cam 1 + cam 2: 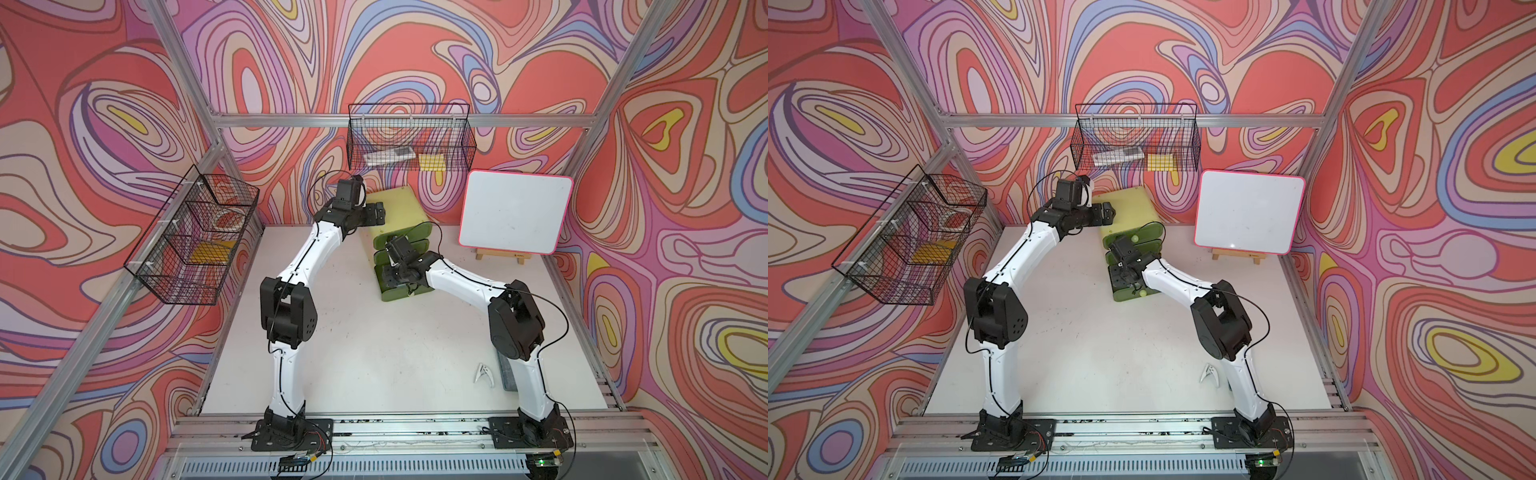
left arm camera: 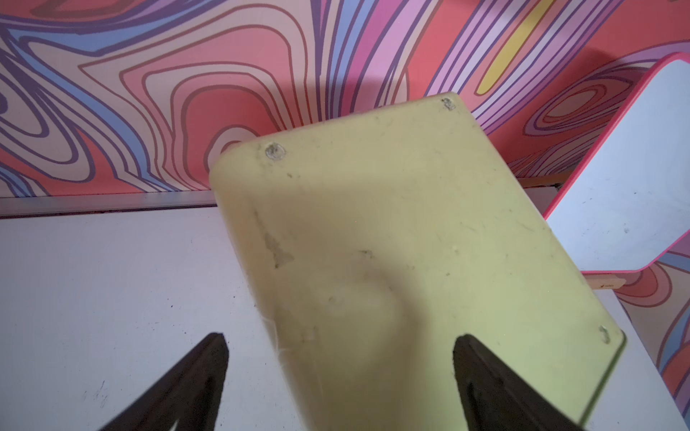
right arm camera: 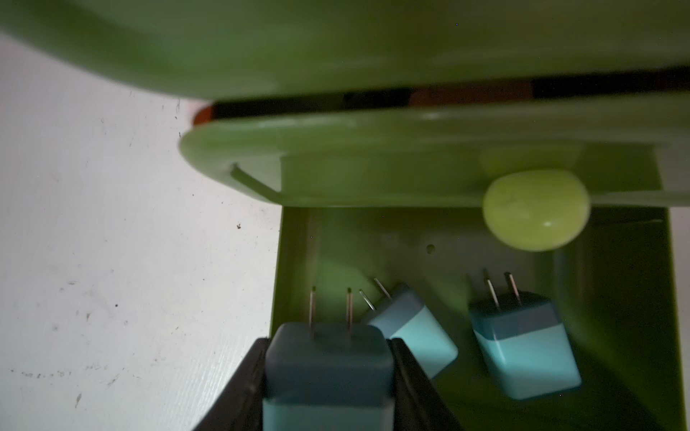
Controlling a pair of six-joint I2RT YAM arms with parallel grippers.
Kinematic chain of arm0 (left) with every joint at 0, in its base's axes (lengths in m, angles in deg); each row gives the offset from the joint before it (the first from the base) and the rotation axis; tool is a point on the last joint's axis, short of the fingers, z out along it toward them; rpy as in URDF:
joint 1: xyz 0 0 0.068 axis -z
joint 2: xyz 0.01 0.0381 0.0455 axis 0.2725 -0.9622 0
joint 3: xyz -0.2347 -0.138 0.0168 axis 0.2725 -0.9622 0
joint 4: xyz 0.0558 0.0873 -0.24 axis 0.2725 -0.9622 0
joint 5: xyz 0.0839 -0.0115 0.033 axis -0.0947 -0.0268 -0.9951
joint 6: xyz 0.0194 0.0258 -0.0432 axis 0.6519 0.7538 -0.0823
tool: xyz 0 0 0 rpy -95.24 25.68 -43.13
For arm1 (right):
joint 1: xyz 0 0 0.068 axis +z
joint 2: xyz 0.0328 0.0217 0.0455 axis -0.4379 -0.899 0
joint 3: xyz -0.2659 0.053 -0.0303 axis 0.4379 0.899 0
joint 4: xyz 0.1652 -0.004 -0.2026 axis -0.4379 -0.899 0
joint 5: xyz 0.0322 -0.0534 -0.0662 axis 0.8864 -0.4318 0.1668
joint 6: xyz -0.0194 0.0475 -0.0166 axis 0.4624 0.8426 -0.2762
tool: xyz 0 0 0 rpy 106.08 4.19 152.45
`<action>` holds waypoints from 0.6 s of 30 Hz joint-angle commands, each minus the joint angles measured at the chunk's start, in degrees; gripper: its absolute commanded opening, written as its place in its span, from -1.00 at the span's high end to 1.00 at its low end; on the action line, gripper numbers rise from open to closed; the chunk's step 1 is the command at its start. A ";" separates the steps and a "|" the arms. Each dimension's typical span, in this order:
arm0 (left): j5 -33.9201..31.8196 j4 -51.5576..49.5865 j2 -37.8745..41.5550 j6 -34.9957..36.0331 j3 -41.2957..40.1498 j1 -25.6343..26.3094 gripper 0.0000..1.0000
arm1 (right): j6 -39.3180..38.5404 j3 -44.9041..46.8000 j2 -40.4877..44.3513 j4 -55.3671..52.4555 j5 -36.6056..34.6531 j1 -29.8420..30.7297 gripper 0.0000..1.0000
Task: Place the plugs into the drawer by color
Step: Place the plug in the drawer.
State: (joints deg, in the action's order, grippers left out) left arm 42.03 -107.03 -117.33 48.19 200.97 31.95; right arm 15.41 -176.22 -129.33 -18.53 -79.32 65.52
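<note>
**Ana:** Start with the top views. Which step is this?

**Ben:** The chest [image 1: 397, 208] stands at the back of the worktop [image 1: 365, 353], and its bottom drawer [image 1: 1119, 296] is pulled out farthest. The right pincer [image 1: 395, 281] is down inside that drawer. The left pincer [image 1: 376, 212] sits at the chest's top. No loose plugs show on the worktop, only a white clip [image 1: 482, 372] and a dark grey slab by the right arm's base. I'd judge this is the last plug going in, or close to it.

**Ana:** And the wire baskets?

**Ben:** The back basket [image 1: 411, 137] holds a pale flat item and something yellow. The side basket [image 1: 195, 241] also holds something yellow. Neither has plugs in it.

**Ana:** What does the left wrist view show?

**Ben:** The fingers [image 2: 481, 373] are spread wide with nothing clamped between them. One is over the chest's top and the other is over bare worktop. It looks like the arm is steadying the chest, but I can't tell if it touches.

**Ana:** And the right wrist view?

**Ben:** The jaws are closed on a teal plug [image 3: 328, 365], prongs pointing away, at the bottom drawer's left edge. Two other teal plugs [image 3: 522, 347] lie on the drawer floor. The middle drawer [image 3: 373, 164] and its knob [image 3: 535, 209] overhang them. Something reddish [image 3: 470, 95] shows through the gap above, too dark to name.

**Ana:** What does the next move call for?

**Ben:** Spread the jaws so the plug drops beside the other two. Then lift out clear of that knob.
</note>
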 commanded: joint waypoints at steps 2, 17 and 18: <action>-0.43 4.05 -0.73 -1.25 -1.68 -0.32 -0.87 | 3.20 -1.28 -2.32 0.45 -0.11 -0.09 0.36; 0.10 3.83 -0.48 -1.08 -4.13 -0.32 -0.87 | 3.74 -4.44 -7.39 0.73 2.99 -0.09 0.28; 0.00 3.84 -0.42 -1.08 -4.28 -0.32 -0.86 | 3.58 -4.53 -7.37 0.87 3.15 -0.09 0.24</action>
State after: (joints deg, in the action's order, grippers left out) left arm 42.05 -103.23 -117.42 47.12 197.91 31.93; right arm 18.92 -179.33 -135.41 -18.53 -77.22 65.54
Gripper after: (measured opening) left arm 0.932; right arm 0.450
